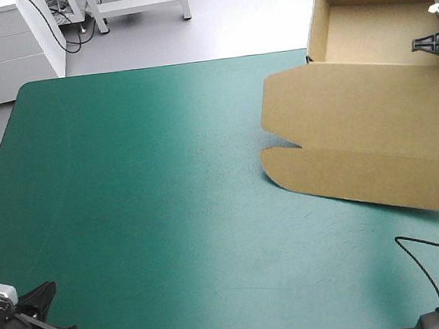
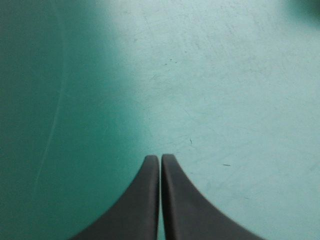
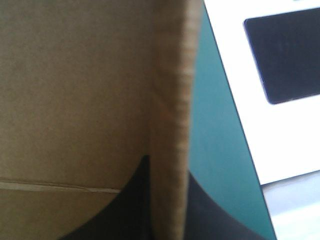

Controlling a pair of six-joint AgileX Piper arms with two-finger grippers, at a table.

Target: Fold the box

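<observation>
The brown box (image 1: 355, 120) lies at the table's far right corner, an open tray with raised walls and its lid flat on the near side. The right gripper (image 3: 167, 170) clamps a wall at the tray's right end, with the board's edge between its black fingers. The left gripper (image 2: 160, 159) is closed and empty over the teal-green cover (image 1: 145, 203) at the near left corner.

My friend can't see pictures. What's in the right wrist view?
The right gripper is shut on a raised wall of the brown box, the board's edge held between its two black fingers. Beside the wall runs a strip of the teal-green table cover.
</observation>
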